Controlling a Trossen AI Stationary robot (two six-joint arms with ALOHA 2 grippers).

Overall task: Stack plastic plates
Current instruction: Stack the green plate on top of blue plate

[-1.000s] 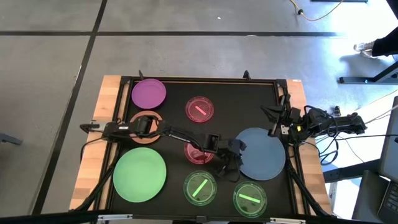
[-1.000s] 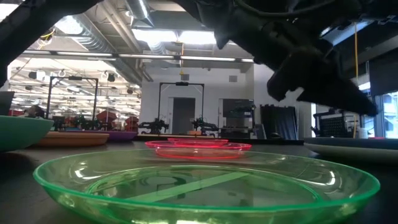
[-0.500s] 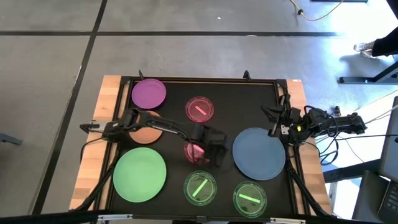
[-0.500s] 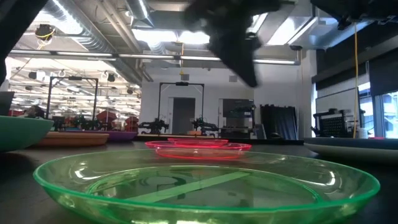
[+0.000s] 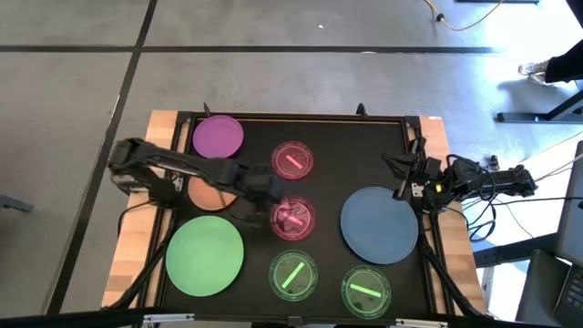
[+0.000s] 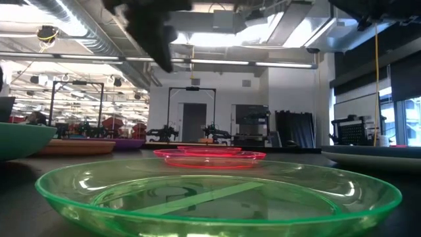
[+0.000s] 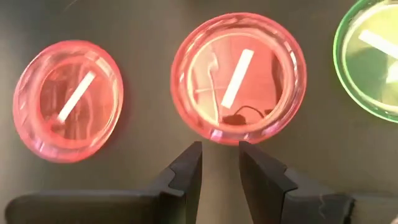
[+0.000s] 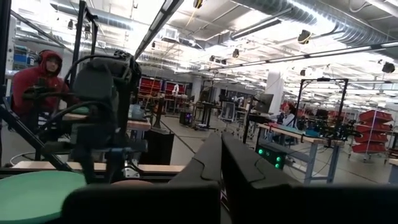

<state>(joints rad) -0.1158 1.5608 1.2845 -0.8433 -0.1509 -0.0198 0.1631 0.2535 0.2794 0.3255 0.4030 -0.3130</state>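
Note:
My left gripper [image 5: 264,193] hangs open by a narrow gap over the table's middle, between the orange plate [image 5: 208,193] and the nearer pink plate [image 5: 293,220]. In the left wrist view its fingertips [image 7: 221,149] stand just short of that pink plate's rim [image 7: 237,78] and touch nothing. The second pink plate [image 5: 293,160], purple plate [image 5: 219,137], large green plate [image 5: 205,257], blue plate [image 5: 379,224] and two small green plates [image 5: 293,275] [image 5: 366,290] lie flat on the mat. No white plate shows. My right gripper [image 5: 403,179] waits shut at the right edge.
A black mat covers the wooden table [image 5: 159,123], with a raised black frame around it. The left arm's links [image 5: 164,164] reach across the orange plate. Cables and the right arm's base [image 5: 474,182] sit beyond the right edge. A person in red [image 8: 46,81] stands beyond the table.
My left gripper has drawn back from the blue plate's left rim toward the table's left, passing over the nearer pink plate and crossing the low view from right to left. The arm has folded back toward its base. No plate has moved.

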